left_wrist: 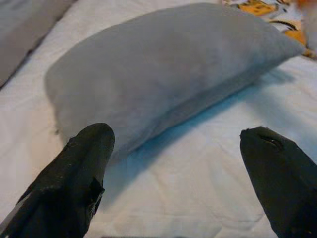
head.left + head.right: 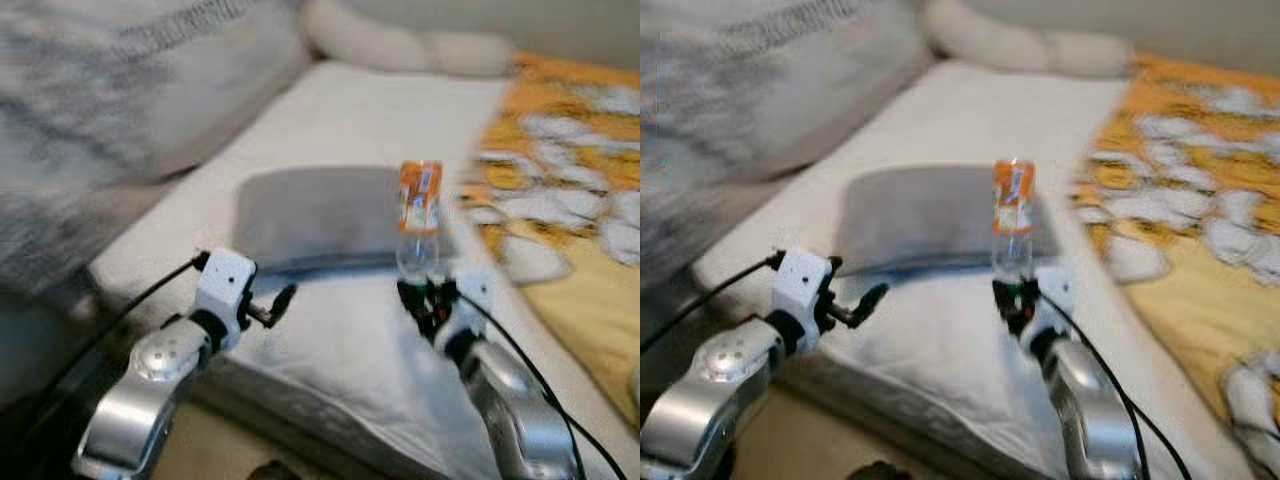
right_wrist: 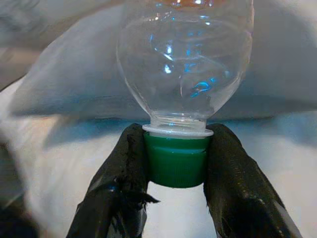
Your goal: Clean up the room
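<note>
1. Now the right gripper (image 3: 176, 168) is clamped on the green cap (image 3: 176, 163) of a clear bottle (image 2: 419, 220); the bottle stands upturned above the bed (image 2: 340, 110).
2. Left gripper (image 1: 178, 163) has fingers apart, just before a grey pillow (image 1: 163, 74); an orange blanket (image 2: 570, 180) lies to the right.

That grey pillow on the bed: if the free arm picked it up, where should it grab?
Probably the near long edge of the grey pillow, approached from the robot's side. It lies flat on the bed, and the open left gripper already faces that soft, pinchable edge.
</note>
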`<state>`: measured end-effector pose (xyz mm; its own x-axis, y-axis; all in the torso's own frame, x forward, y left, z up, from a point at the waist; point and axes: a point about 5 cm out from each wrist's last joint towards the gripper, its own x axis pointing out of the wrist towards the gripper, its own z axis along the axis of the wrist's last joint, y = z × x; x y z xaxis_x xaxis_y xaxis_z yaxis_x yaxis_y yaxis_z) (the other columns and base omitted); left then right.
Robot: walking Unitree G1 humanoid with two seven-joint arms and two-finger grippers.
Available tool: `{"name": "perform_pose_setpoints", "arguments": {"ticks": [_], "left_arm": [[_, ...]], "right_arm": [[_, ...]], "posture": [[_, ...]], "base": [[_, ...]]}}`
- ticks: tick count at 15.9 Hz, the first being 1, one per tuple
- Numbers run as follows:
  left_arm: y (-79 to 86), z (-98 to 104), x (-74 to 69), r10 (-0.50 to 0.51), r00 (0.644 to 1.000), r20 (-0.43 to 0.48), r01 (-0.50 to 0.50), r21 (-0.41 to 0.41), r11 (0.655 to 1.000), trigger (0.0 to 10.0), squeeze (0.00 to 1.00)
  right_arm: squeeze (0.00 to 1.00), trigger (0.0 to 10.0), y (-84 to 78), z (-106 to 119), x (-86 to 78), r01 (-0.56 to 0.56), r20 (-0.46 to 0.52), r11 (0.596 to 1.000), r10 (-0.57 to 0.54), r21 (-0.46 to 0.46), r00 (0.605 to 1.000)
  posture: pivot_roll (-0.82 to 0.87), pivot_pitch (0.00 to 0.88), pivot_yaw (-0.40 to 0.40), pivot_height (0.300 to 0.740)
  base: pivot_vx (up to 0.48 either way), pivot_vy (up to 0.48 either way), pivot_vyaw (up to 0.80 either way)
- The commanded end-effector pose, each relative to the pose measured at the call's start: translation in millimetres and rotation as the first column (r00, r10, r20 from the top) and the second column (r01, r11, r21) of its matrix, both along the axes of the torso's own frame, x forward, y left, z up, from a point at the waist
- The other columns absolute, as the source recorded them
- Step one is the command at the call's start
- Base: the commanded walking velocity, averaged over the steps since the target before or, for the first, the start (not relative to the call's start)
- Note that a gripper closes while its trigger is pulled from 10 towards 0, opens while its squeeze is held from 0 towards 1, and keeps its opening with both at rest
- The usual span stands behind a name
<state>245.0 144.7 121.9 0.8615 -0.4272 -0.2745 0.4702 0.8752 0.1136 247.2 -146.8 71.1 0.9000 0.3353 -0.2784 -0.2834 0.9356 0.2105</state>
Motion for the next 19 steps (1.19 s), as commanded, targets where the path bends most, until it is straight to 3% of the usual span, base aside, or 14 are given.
{"name": "perform_pose_setpoints", "arguments": {"ticks": [1,7,9,11,15,19], "left_arm": [[4.3,1.3,-3.2,0.025,1.000,0.014,-0.025,0.001,1.000,10.0,0.00],[12.7,2.2,-5.9,0.166,0.986,0.013,-0.166,-0.048,0.985,10.0,0.00],[13.8,1.5,-5.9,0.179,0.984,0.019,-0.178,-0.043,0.983,10.0,0.00],[15.9,6.0,-5.9,0.219,0.971,0.094,-0.214,-0.053,0.975,10.0,0.00],[18.7,9.0,-7.7,0.263,0.958,0.117,-0.256,-0.072,0.964,10.0,0.00],[20.3,9.7,-10.0,0.266,0.954,0.137,-0.260,-0.064,0.964,10.0,0.00]], "right_arm": [[0.00,10.0,6.0,7.8,-3.4,-0.038,0.017,0.999,0.038,0.018,0.999],[0.00,10.0,11.9,10.9,-11.6,-0.089,0.013,0.996,0.089,0.008,0.996],[0.00,10.0,11.3,9.8,-13.1,-0.101,0.006,0.995,0.101,-0.003,0.995],[0.00,10.0,11.6,10.3,-13.9,-0.123,-0.004,0.992,0.123,-0.005,0.992],[0.00,10.0,14.9,8.8,-14.8,-0.185,-0.013,0.982,0.185,-0.025,0.983],[0.00,10.0,17.3,8.1,-12.2,-0.212,-0.016,0.977,0.212,-0.025,0.977]], "posture": [[-0.02,0.000,0.042,0.740],[-0.01,0.000,0.026,0.740],[-0.01,0.000,0.027,0.740],[-0.01,0.000,0.023,0.740],[0.01,0.000,0.001,0.740],[0.03,0.000,-0.011,0.740]], "base": [[0.000,0.000,0.80],[0.000,0.000,0.80],[0.000,0.000,0.80],[0.000,0.000,0.80],[0.000,0.000,0.80],[0.283,0.000,0.80]]}}
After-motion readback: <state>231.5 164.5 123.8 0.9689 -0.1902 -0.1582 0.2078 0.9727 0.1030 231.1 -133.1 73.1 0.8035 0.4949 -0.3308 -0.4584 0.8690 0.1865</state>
